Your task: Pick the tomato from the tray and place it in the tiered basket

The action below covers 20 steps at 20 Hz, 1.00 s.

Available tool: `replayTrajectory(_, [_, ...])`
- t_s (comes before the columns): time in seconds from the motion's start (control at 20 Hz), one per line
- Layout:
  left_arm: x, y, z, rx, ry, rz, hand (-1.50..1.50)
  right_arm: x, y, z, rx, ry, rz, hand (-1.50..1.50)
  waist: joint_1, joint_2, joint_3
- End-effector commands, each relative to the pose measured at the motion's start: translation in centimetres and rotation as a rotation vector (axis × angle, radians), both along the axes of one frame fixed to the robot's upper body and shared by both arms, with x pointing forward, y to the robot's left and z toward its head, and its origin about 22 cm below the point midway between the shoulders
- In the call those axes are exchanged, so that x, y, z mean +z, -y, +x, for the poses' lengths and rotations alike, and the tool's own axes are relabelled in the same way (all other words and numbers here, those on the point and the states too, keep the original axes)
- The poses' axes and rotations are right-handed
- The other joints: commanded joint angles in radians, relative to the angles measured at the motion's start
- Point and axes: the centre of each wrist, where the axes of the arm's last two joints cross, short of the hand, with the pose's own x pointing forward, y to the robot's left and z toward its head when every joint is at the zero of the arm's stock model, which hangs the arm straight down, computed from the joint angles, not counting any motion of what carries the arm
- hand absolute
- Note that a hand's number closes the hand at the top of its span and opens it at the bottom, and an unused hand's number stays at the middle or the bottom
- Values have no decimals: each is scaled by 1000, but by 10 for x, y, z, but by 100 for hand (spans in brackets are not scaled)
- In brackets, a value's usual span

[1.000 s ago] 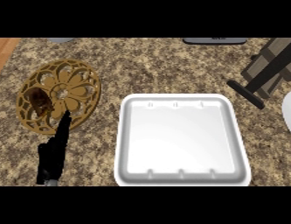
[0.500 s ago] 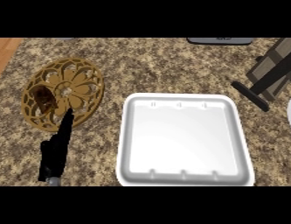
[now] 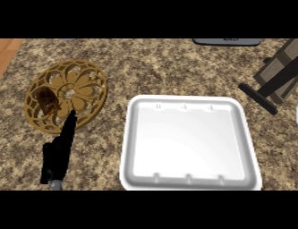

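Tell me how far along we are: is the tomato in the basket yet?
Done, it seems: the white tray holds nothing, and a dark reddish lump, likely the tomato, lies in the tiered basket. In hand: nothing; the left hand points toward the basket, fingers straight. Left: probably only drawing that hand clear.

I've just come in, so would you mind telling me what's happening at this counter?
The robot's left hand reaches over the speckled counter, its fingers stretched to the edge of the golden tiered basket. A dark object lies in the basket; it cannot be identified. The white tray beside it holds nothing. The right hand is out of view.
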Motion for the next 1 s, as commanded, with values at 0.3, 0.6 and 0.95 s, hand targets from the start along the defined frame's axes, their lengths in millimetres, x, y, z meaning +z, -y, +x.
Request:
replayTrajectory(0.3, [-6, -21, -20, 24, -60, -6, 0, -50, -18, 64, -39, -78, 2, 150, -7, 0, -3])
replayTrajectory(0.6, [-10, -22, -1, 29, -66, -22, 0, -62, -4, 76, -22, -28, 137, 150, -10, 3, -3])
replayTrajectory(0.95, [-5, -8, -11, 14, -63, -3, 0, -100, -4, 95, 32, 123, 456, -150, -8, 0, -2])
